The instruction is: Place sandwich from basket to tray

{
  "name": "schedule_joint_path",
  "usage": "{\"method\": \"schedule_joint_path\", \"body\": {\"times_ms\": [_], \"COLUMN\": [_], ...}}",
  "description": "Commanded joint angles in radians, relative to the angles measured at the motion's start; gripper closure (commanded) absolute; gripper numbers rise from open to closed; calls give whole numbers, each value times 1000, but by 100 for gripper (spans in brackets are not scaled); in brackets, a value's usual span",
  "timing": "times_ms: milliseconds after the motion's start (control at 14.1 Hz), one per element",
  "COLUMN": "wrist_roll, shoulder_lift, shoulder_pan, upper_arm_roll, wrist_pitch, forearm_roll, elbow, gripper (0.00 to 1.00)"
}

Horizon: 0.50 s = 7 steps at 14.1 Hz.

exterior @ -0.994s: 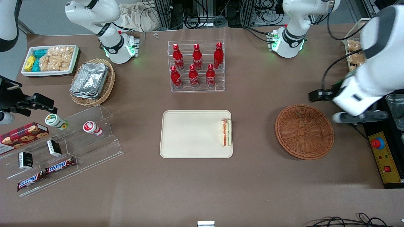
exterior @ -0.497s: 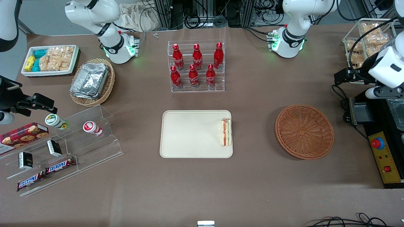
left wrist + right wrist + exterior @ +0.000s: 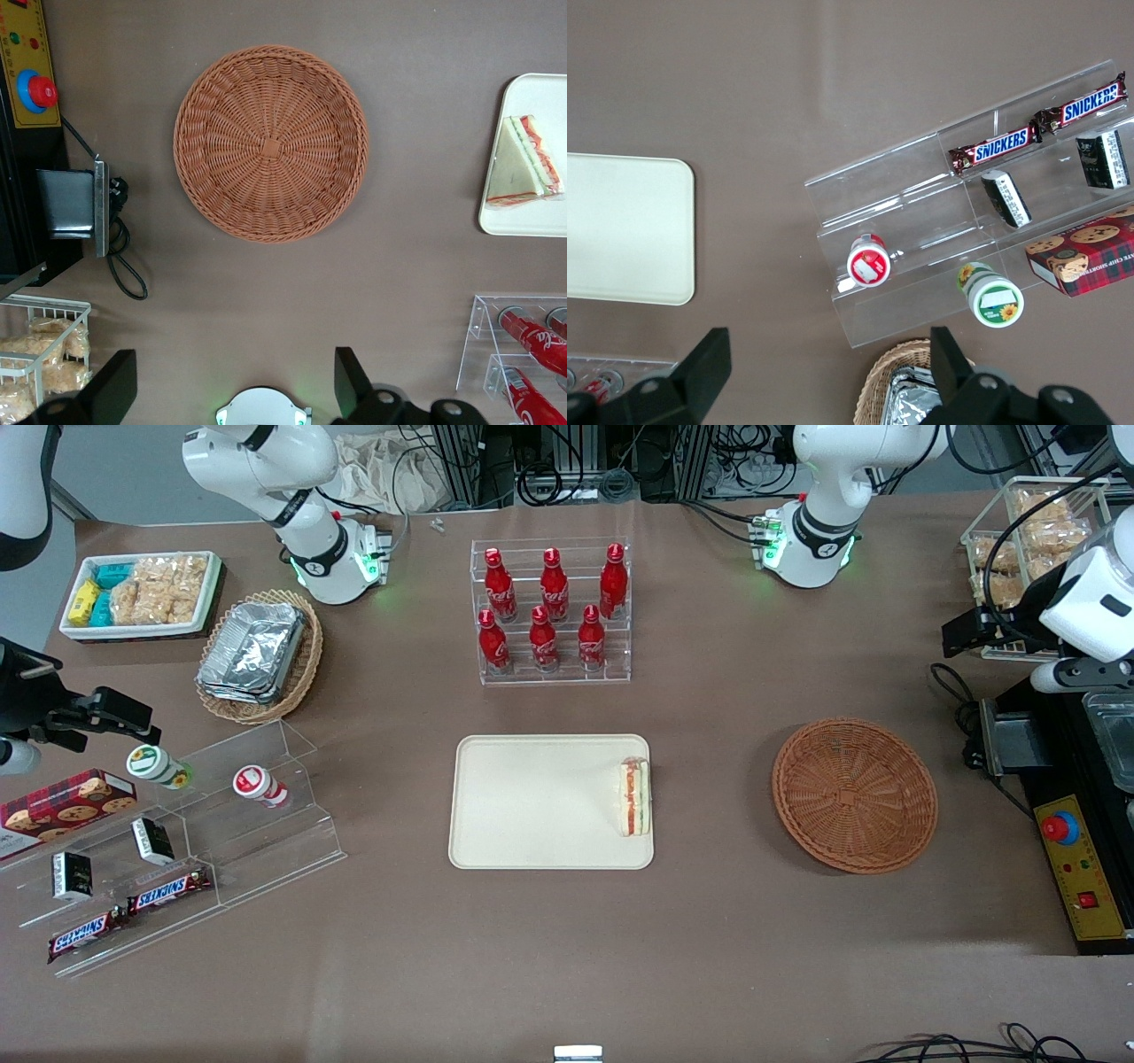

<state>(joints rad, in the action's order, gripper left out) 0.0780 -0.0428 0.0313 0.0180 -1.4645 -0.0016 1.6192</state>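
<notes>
The sandwich (image 3: 634, 797) (image 3: 524, 164), a pale wedge with red and green filling, lies on the cream tray (image 3: 532, 802) (image 3: 532, 217), along its edge nearest the basket. The round reddish-brown wicker basket (image 3: 854, 795) (image 3: 270, 142) stands empty beside the tray, toward the working arm's end of the table. My gripper (image 3: 232, 372) hangs high above the table, open, with nothing between its fingers. It is well apart from both basket and tray. In the front view the arm's wrist (image 3: 1094, 607) shows near the table's end, farther from the camera than the basket.
A clear rack of red bottles (image 3: 551, 611) stands farther from the camera than the tray. A wire basket of snacks (image 3: 1032, 540) and a black control box with a red button (image 3: 1067, 828) sit at the working arm's end. A foil-tray basket (image 3: 261, 655) and an acrylic snack shelf (image 3: 177, 841) lie toward the parked arm's end.
The arm has pulled back from beside the basket, rising and moving away from the camera toward the wire snack basket. Sandwich, tray and basket have not moved.
</notes>
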Motion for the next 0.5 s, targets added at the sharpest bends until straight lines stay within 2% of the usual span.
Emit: {"method": "schedule_joint_path", "body": {"times_ms": [0, 426], "wrist_roll": [-12, -4], "shoulder_lift": [-20, -16], "shoulder_pan": [-4, -1], "upper_arm_roll": [0, 0], "wrist_pitch": [-16, 7], "forearm_roll": [14, 14], "elbow": [25, 22], "gripper": [0, 0]}}
